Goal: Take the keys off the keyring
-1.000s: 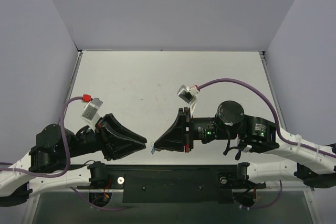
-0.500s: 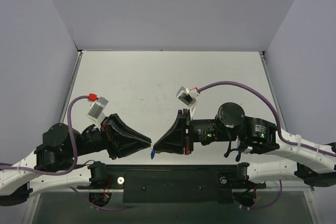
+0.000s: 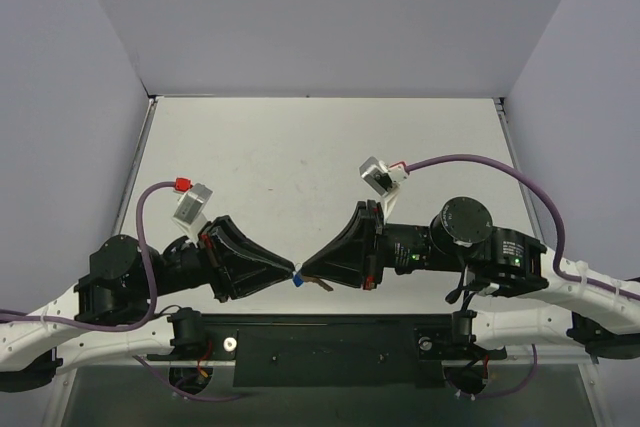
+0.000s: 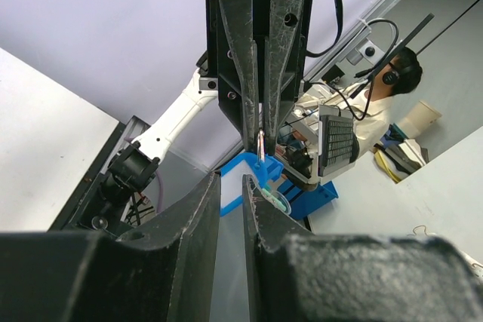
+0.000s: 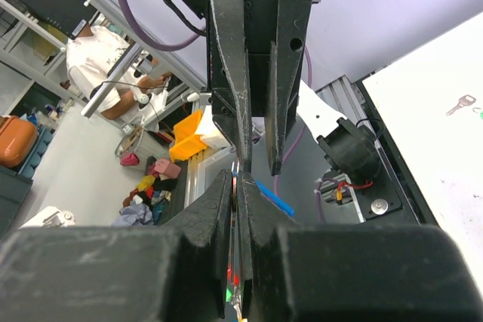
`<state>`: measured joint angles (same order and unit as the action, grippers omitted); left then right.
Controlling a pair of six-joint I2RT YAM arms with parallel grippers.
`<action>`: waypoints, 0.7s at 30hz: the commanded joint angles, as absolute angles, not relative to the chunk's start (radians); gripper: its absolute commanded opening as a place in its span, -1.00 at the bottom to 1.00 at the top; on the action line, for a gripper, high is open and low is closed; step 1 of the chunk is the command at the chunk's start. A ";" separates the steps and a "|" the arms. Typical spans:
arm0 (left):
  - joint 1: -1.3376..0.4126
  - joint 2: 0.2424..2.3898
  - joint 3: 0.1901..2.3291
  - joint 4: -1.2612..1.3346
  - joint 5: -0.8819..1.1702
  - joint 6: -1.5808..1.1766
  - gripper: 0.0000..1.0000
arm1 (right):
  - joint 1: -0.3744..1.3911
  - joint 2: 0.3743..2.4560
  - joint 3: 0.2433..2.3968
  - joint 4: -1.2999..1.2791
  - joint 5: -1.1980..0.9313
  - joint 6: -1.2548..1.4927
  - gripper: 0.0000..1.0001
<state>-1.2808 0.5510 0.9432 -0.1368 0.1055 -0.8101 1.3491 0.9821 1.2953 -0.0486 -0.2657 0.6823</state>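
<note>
The keyring (image 3: 297, 282), a tiny blue tag, hangs over the near bench (image 3: 300, 167), held at the right fingertips. The right fingers (image 3: 335, 259) clench thin metal, likely the key (image 4: 260, 145). Light, stiff, slippery: grip its flat.

1. The top external camera sits high above and behind the arm bases and looks down over the whole table (image 3: 250, 147), from far off.
2. The left wrist camera looks out along the left gripper (image 4: 230, 181), very near, straight at the right gripper (image 4: 260, 148).
3. The right wrist camera faces the opposite way, along its own fingers (image 5: 223, 186).
4. All three views share the spot where the two sets of fingertips meet, by the table's near edge.
</note>
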 commanded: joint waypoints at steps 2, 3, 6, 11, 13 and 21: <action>-1.284 0.563 0.942 -0.038 0.100 -0.827 -0.46 | 1.355 0.969 1.287 0.032 -0.244 0.675 -1.00; -1.284 0.560 0.943 -0.034 0.097 -0.827 -0.46 | 1.355 0.971 1.289 0.032 -0.245 0.676 -1.00; -1.284 0.552 0.948 -0.032 0.080 -0.825 -0.45 | 1.361 0.977 1.282 0.037 -0.245 0.677 -1.00; -1.284 0.541 0.948 -0.040 0.077 -0.825 -0.42 | 1.365 0.994 1.281 0.046 -0.264 0.681 -1.00; -1.284 0.543 0.948 -0.040 0.087 -0.828 -0.42 | 1.367 0.996 1.285 0.046 -0.262 0.680 -1.00; -1.284 0.560 0.945 -0.026 0.109 -0.831 -0.43 | 1.365 1.003 1.295 0.049 -0.261 0.680 -1.00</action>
